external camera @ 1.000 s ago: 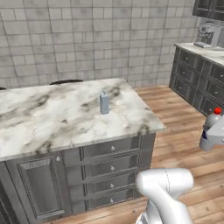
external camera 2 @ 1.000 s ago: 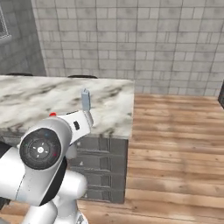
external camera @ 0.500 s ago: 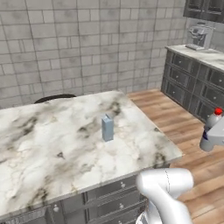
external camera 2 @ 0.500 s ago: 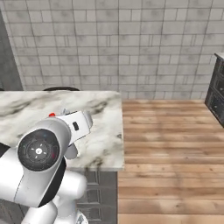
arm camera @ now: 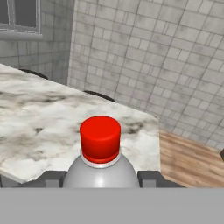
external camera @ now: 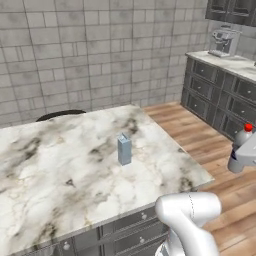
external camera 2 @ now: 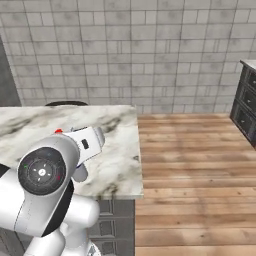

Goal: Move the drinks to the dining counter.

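Moved: The whole picture shifted, so your base drove closer to the dining counter (external camera: pixel 75 185). The carton (external camera: pixel 124 149) stood on the same spot of the marble; it only looked bigger.
Gripper: You had the gripper (arm camera: pixel 100 181) closed on the bottle (arm camera: pixel 100 168), one dark finger on each side of its body. The red cap (arm camera: pixel 100 138) pointed up.
Bottle place: The bottle (external camera: pixel 240 152) hung at the right edge of the left base view, out over the wood floor (external camera: pixel 220 150). It was not over the marble yet.
Carton place: The carton stood up straight near the middle of the dining counter. That drink looked done.
What could go wrong: I think you could bump the bottle into the counter's edge if you swung it in too low. Putting it down too close to the carton could knock the carton over.
Left base view: It showed the carton and the bottle well apart.
Right base view: The arm hid most of the bottle; just the red cap and the grey bottom end showed.
Hand view: It showed the grip up close.
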